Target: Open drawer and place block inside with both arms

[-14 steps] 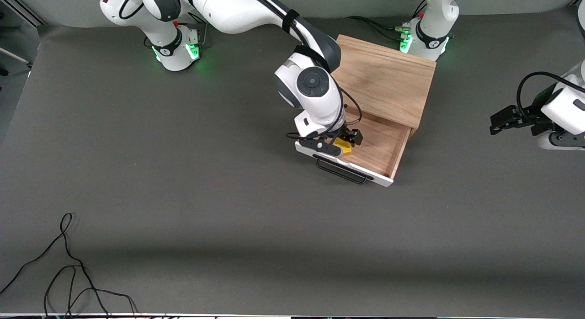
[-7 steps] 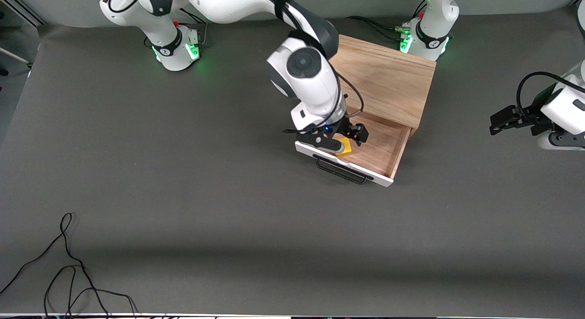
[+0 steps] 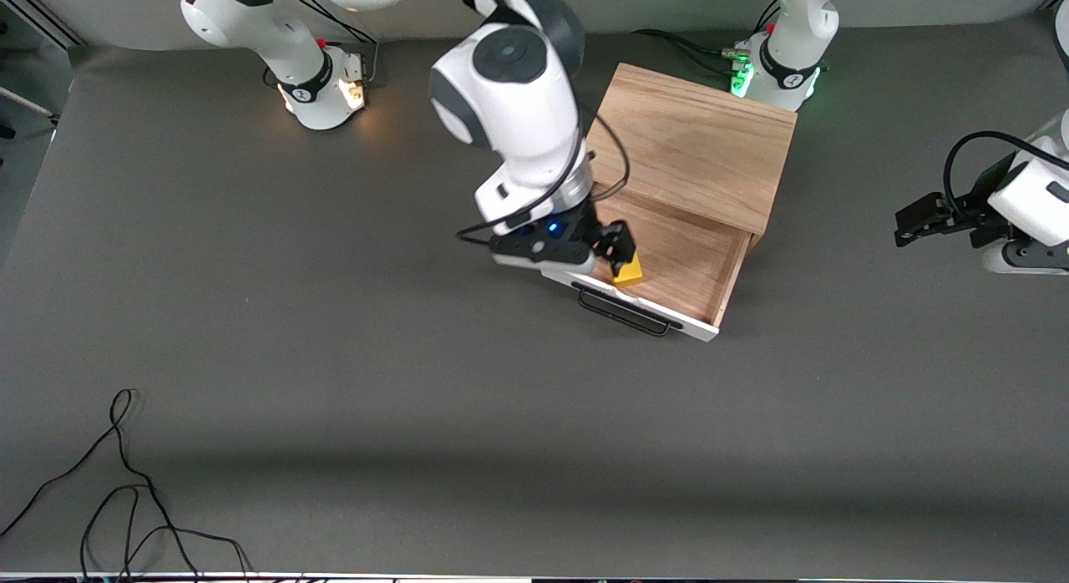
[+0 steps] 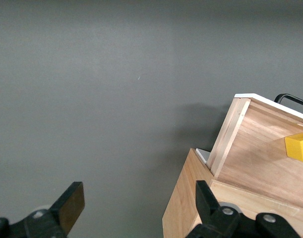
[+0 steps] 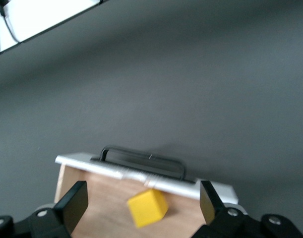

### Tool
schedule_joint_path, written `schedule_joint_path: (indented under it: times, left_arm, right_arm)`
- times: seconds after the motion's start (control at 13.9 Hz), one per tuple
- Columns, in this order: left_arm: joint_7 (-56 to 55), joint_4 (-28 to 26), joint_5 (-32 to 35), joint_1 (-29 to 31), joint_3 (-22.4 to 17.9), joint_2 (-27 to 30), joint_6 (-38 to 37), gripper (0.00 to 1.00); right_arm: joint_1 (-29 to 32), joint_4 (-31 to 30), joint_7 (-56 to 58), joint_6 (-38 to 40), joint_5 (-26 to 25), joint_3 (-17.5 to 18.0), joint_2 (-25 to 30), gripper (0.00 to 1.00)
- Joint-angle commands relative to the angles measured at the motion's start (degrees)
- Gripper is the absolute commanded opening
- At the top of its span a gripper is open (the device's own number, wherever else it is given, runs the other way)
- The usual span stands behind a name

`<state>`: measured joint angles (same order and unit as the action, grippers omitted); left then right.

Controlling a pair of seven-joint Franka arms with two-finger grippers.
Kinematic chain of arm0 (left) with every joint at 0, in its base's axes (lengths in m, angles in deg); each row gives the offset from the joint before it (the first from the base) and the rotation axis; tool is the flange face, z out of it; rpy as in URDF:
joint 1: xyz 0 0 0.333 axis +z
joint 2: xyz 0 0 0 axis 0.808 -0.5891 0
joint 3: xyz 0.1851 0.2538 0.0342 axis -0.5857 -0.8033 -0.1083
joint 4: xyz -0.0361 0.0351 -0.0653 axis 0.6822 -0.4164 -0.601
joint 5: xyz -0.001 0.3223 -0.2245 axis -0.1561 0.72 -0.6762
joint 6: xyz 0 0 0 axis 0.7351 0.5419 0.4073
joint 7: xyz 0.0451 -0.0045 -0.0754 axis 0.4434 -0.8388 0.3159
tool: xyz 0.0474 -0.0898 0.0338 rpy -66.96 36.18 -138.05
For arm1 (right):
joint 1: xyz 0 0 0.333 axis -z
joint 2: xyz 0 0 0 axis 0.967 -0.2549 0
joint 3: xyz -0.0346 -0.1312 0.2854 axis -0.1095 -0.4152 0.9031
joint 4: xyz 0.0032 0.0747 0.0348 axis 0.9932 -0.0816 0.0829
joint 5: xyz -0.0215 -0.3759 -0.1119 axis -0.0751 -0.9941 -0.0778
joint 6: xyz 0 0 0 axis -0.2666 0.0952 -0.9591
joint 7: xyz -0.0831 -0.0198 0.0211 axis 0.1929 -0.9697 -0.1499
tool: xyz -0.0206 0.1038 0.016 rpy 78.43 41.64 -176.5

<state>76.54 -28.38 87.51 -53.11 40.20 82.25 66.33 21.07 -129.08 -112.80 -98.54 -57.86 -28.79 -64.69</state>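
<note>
The light oak cabinet (image 3: 697,144) has its drawer (image 3: 685,266) pulled out, white front panel and black handle (image 3: 626,313) toward the front camera. The yellow block (image 3: 628,271) lies on the drawer floor just inside the front panel. My right gripper (image 3: 603,253) hangs open well above the block, apart from it. In the right wrist view the block (image 5: 148,208) sits between the spread fingers (image 5: 74,201) of my right gripper (image 5: 143,194). My left gripper (image 3: 919,220) waits open in the air at the left arm's end of the table. The left wrist view shows my left gripper (image 4: 137,198), the drawer (image 4: 255,158) and the block (image 4: 297,147).
A loose black cable (image 3: 125,499) lies on the grey mat near the front camera at the right arm's end. The two arm bases (image 3: 321,86) stand along the edge farthest from the front camera, one close beside the cabinet.
My right gripper has risen off the block and shifted a little toward the right arm's end. The block stays in the drawer. The left arm has not moved.
</note>
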Motion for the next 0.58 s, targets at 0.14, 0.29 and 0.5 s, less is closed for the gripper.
schedule_joint_path:
  times: [0.14, 0.29, 0.5]
  left_arm:
    - [-0.29, -0.19, 0.62, -0.35, -0.11, 0.48, -0.17, 1.00]
    - [-0.29, -0.19, 0.62, -0.44, -0.11, 0.48, -0.17, 1.00]
    - [-0.29, -0.19, 0.62, -0.44, -0.11, 0.48, -0.08, 1.00]
  right_arm:
    - [1.95, -1.55, 4.21, 0.30, -1.77, 0.17, 1.03, 1.00]
    - [4.57, -1.56, 9.64, 1.08, -1.68, 0.08, 1.20, 1.00]
    - [11.51, -3.74, 17.19, 4.07, -0.81, 0.08, 4.52, 1.00]
